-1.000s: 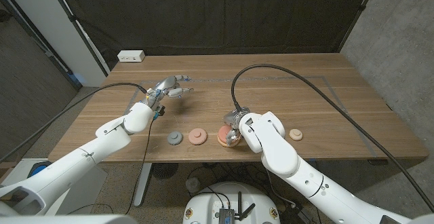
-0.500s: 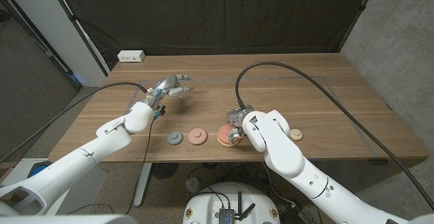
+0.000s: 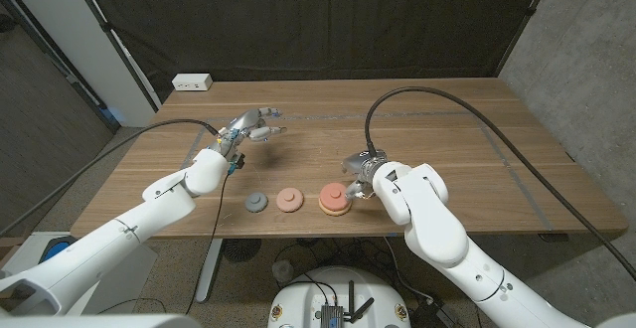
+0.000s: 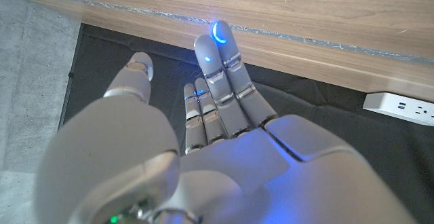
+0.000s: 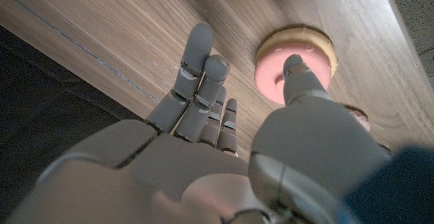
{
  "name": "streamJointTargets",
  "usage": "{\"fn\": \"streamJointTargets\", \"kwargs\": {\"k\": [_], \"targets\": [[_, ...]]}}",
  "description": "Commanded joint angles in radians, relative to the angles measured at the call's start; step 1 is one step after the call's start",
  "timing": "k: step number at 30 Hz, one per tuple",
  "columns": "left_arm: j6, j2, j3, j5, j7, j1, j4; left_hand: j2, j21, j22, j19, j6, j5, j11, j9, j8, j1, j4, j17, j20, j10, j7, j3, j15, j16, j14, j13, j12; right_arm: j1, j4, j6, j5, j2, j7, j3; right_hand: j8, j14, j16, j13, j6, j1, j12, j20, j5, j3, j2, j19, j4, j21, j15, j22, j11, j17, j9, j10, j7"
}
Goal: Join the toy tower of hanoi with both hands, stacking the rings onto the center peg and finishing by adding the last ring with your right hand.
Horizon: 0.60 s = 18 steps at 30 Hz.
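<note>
Wooden table in front of a black curtain, grey concrete wall at frame right, white power strip at the table's upper-left corner. Three pieces sit in a row near the table's front edge, lower centre of the head view: grey ring on the left, pink ring in the middle, and the tower stack on the right, a tan-orange base disc with a pink ring on it and a peg sticking up through the middle. All three are apart from each other. Right hand hangs just right of and behind the stack, fingers extended and spread, holding nothing; in the right wrist view the thumb overlaps the stack but contact cannot be told. Left hand is at upper left of centre, well away from the rings, raised over the table with fingers straight and apart, empty; left wrist view shows its fingers lit blue, pointing to the right in the head view, away from the power strip. Black cables run from both forearms.
</note>
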Motion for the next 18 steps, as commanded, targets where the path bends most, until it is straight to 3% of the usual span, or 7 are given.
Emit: {"fn": "streamJointTargets", "kwargs": {"k": [1, 6, 12, 18], "targets": [[0.138, -0.008, -0.01, 0.035, 0.046, 0.04, -0.107, 0.0, 0.007, -0.001, -0.006, 0.0, 0.006, 0.0, 0.006, -0.001, -0.004, 0.001, 0.002, -0.077, 0.005, -0.001, 0.009, -0.102, 0.008, -0.001, 0.006, -0.001, -0.146, -0.105, -0.026, 0.097, -0.116, -0.146, 0.156, 0.009, 0.014, 0.005, 0.006, 0.018, 0.015, 0.01, -0.083, 0.007, 0.006, 0.008, 0.011, -0.001, 0.004, -0.05, 0.001, -0.004, 0.005, 0.005, 0.009, -0.003], [0.146, -0.009, -0.015, 0.028, 0.055, 0.049, -0.12, -0.001, 0.01, -0.004, -0.007, 0.0, 0.006, 0.0, 0.006, -0.001, -0.005, 0.001, 0.0, -0.077, 0.004, -0.001, 0.009, -0.102, 0.008, -0.002, 0.007, -0.001, -0.197, -0.122, -0.066, 0.074, -0.112, -0.204, 0.181, 0.014, 0.018, 0.005, 0.01, 0.03, 0.025, 0.012, -0.082, 0.009, 0.005, 0.008, 0.01, -0.001, 0.004, -0.05, 0.0, -0.006, 0.005, 0.008, 0.014, -0.009], [0.183, 0.023, -0.044, 0.028, 0.057, 0.08, -0.183, -0.002, 0.015, -0.008, -0.009, 0.0, 0.006, -0.002, 0.006, -0.001, -0.005, 0.001, -0.001, -0.078, 0.004, -0.001, 0.01, -0.102, 0.008, -0.003, 0.007, -0.002, -0.247, -0.129, -0.082, 0.106, -0.119, -0.298, 0.217, 0.017, 0.021, 0.001, 0.017, 0.044, 0.038, 0.018, -0.082, 0.01, 0.002, 0.01, 0.012, 0.001, 0.006, -0.05, -0.002, -0.022, 0.003, 0.009, 0.033, -0.017], [0.177, 0.034, -0.053, 0.016, 0.047, 0.087, -0.189, -0.002, 0.019, -0.012, -0.01, 0.0, 0.006, -0.003, 0.006, -0.001, -0.007, 0.002, 0.001, -0.079, 0.003, -0.001, 0.01, -0.102, 0.01, -0.002, 0.008, -0.003, -0.305, -0.127, -0.123, 0.113, -0.115, -0.384, 0.245, 0.021, 0.029, 0.004, 0.021, 0.057, 0.046, 0.02, -0.083, 0.012, 0.002, 0.013, 0.019, 0.002, 0.011, -0.05, 0.0, -0.029, 0.006, 0.01, 0.043, -0.021]]}}
